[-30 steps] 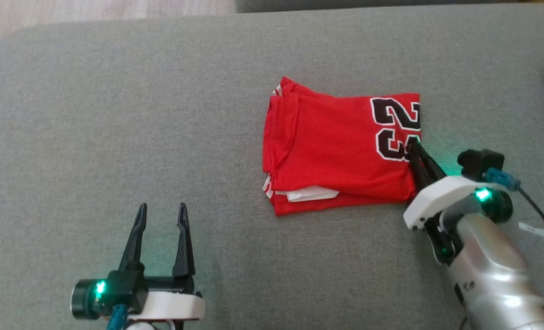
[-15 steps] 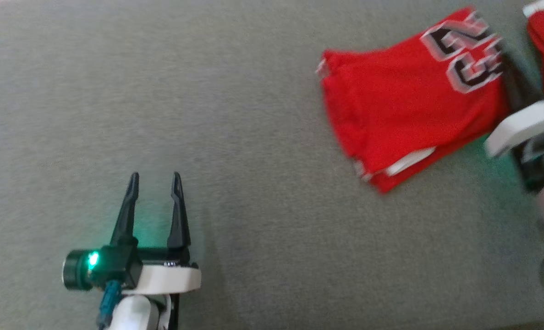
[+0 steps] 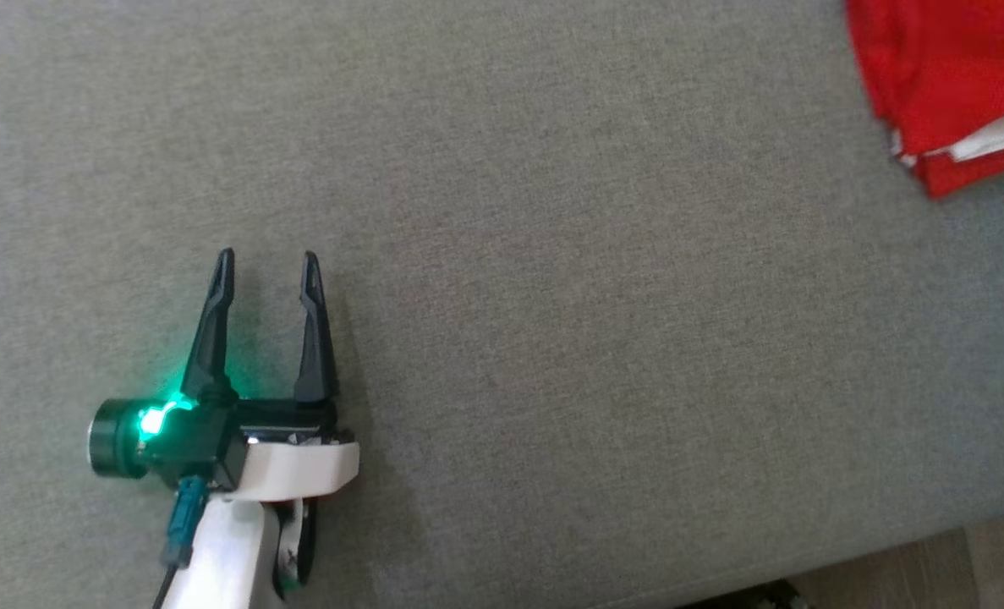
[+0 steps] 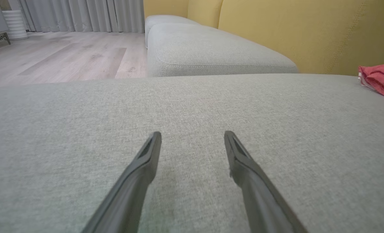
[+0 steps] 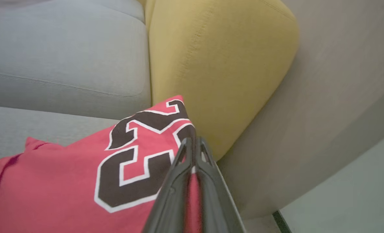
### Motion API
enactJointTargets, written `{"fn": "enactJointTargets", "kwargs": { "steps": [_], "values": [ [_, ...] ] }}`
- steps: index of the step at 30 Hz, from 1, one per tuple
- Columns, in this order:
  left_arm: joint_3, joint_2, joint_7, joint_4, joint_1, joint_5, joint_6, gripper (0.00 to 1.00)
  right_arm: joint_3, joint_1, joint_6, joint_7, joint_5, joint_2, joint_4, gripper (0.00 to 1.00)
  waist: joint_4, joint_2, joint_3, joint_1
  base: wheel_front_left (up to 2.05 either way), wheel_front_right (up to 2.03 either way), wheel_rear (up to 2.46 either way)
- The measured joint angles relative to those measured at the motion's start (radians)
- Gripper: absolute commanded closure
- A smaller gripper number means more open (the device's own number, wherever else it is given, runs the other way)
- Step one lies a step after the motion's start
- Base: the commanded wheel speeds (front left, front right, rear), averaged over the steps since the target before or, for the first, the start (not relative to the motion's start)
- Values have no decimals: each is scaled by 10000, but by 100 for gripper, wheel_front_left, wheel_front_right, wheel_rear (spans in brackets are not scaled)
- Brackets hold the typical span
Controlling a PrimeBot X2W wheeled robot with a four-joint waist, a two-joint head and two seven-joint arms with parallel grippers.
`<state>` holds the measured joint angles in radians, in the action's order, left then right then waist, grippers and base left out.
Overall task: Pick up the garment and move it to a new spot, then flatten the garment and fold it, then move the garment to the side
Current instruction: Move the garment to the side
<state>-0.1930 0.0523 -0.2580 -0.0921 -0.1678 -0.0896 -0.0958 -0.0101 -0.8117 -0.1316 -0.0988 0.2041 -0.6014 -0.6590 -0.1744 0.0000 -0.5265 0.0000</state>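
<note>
The garment [image 3: 950, 76] is a folded red mesh piece lying at the top right corner of the head view, with a white panel showing at its lower edge. In the right wrist view the garment [image 5: 65, 181] shows black, white-outlined numerals, and my right gripper [image 5: 193, 140] is shut on its edge beside them. My left gripper [image 3: 267, 255] rests open and holds nothing on the grey cushion [image 3: 552, 296] at the lower left. The left wrist view shows its fingers spread, left gripper [image 4: 192, 134]. Red cloth [image 4: 381, 81] lies at that view's right edge; I cannot tell which garment it is.
The grey cushion's front edge [image 3: 967, 529] runs across the lower right, with wood floor below it. A yellow backrest [image 4: 308, 32] stands behind the seat, and a second grey cushion [image 4: 211, 48] lies beyond. A yellow armrest [image 5: 217, 64] rises just past the garment.
My right gripper has shut on the garment's edge and pulled it far to the right. The head view has shifted as well. My left gripper stays open.
</note>
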Motion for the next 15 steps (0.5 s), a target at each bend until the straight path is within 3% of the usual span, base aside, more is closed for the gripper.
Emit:
{"fn": "enactJointTargets", "kwargs": {
  "steps": [3, 7, 11, 15],
  "values": [
    [27, 0, -2, 77, -1, 25, 8, 0, -805, 59, 2, 267, -525, 205, 468, 0, -49, 0, -111, 1, 0, 0, 0],
    [13, -2, 2, -56, -98, -104, 102, 0, -1409, 550, 2, 454, -1308, 1041, 1210, 0, 31, 0, 172, 0, 0, 0, 0],
    [-56, -4, 4, -157, -172, -633, 178, 0, -1361, 1848, 2, 535, -1624, 2247, 1507, 0, 212, 0, 760, 0, 0, 0, 0],
    [-52, -8, 6, -309, -32, -1139, 48, 0, -468, 3251, 2, 324, -1241, 3321, 1542, 0, 466, 0, 1554, 0, 0, 0, 0]
  ]
}}
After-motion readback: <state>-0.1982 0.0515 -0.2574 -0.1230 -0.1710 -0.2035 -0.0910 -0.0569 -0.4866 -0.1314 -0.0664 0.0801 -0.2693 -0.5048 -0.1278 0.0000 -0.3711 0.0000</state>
